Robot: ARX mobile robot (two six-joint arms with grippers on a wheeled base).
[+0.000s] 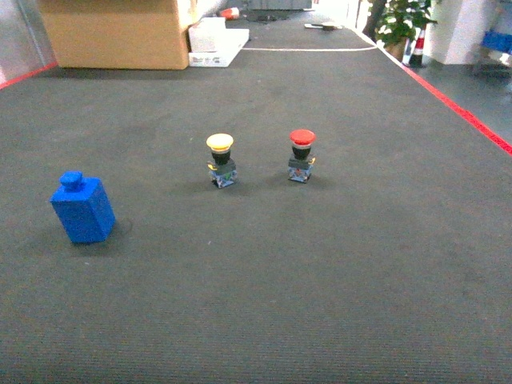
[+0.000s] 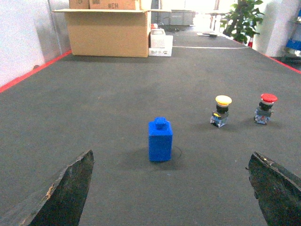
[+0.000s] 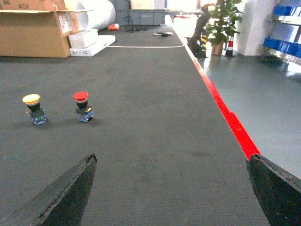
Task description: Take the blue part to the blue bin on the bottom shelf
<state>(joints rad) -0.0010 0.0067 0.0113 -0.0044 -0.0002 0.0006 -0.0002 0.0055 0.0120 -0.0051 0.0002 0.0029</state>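
Observation:
The blue part [image 1: 82, 207] is a small blue block with a round knob on top. It stands upright on the dark carpet at the left of the head view. In the left wrist view the blue part [image 2: 160, 140] stands straight ahead of my open left gripper [image 2: 171, 154], beyond the fingertips and touching neither finger. My right gripper [image 3: 171, 157] is open over bare carpet with nothing between its fingers. Blue bins [image 3: 281, 45] on a steel rack show at the far right of the right wrist view. I cannot tell which level is the bottom shelf. Neither gripper shows in the head view.
A yellow push-button [image 1: 222, 160] and a red push-button [image 1: 302, 155] stand side by side mid-carpet. A cardboard box [image 1: 116, 32] and white boxes [image 1: 214, 40] sit at the back left. A red line [image 1: 460, 112] edges the carpet on the right, with a potted plant [image 1: 402, 20] beyond.

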